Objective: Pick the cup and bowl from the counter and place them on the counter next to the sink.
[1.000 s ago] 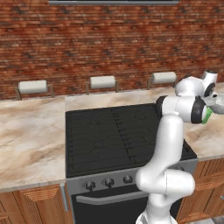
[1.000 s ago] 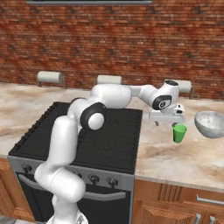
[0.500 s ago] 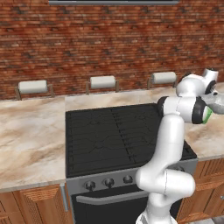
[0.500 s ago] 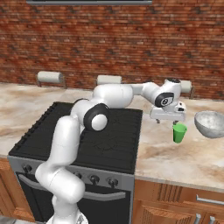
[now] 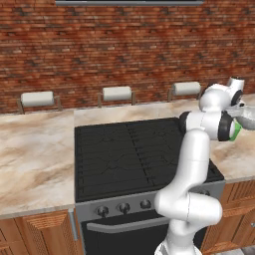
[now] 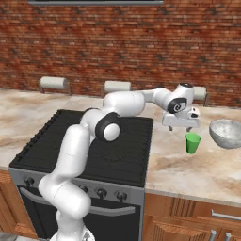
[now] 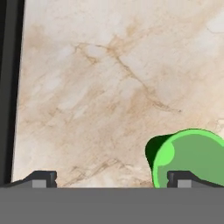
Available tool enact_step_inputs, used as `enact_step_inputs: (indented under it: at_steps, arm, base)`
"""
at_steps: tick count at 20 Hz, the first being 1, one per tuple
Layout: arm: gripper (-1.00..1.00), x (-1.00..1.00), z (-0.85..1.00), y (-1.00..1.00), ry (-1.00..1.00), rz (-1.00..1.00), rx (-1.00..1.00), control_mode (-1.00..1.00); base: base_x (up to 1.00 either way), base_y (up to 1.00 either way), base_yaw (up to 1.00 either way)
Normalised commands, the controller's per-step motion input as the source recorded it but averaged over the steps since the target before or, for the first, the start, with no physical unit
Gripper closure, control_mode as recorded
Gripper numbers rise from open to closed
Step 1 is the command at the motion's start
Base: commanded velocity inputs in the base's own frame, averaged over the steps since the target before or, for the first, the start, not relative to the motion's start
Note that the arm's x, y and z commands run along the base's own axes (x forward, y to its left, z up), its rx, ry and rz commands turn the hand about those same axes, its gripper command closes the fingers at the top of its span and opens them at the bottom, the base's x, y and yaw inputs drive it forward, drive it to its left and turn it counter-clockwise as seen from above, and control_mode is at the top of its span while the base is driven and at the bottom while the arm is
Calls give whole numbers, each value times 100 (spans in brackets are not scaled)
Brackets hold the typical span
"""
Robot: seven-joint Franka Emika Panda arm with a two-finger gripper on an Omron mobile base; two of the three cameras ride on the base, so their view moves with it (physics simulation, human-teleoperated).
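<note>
From the left base view, the white arm stretches right across the black stove (image 5: 134, 154), its hand nearly at the frame's edge; over the last second it has crept only slightly toward the far counter (image 5: 35, 154). A sliver of green behind the forearm is probably the cup (image 5: 237, 128), though the arm hides most of it, and a pale curve at the edge looks like the bowl (image 5: 247, 115).

From the right base view, the gripper (image 6: 181, 127) hangs just above and a little left of the cup (image 6: 192, 142), slightly higher and farther back from it than a second ago. Its fingers are spread wide and hold nothing. The cup stands upright on the marbled beige counter (image 6: 188, 169), a small, smooth, bright green tumbler. The bowl (image 6: 227, 133) sits just to its right, apart from it, wide and rounded with a mottled, glassy grey-white skin. Neither has been lifted, so the task is at its first pick.

From the hand view, the fingertips (image 7: 186, 178) stand far apart at the bottom. The cup's round green rim (image 7: 192, 155) lies against one of them, off-centre, so the hand likely needs to shift sideways before descending. Veined tan stone (image 7: 109, 87) spreads beyond, with the stove's dark edge (image 7: 8, 87) along one side.
</note>
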Motion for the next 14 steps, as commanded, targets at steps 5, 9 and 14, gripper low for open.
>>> enact_step_inputs:
  at_steps: [5, 9, 14]
  arm:
    - [-100, 12, 0, -29, 3, 0, 0, -100]
    - [-100, 1, 0, -44, 5, 0, 0, -100]
    - [-100, 1, -3, -41, 6, 0, 0, -100]
  base:
    - [0, 0, 0]
    - [0, 0, 0]
    - [0, 0, 0]
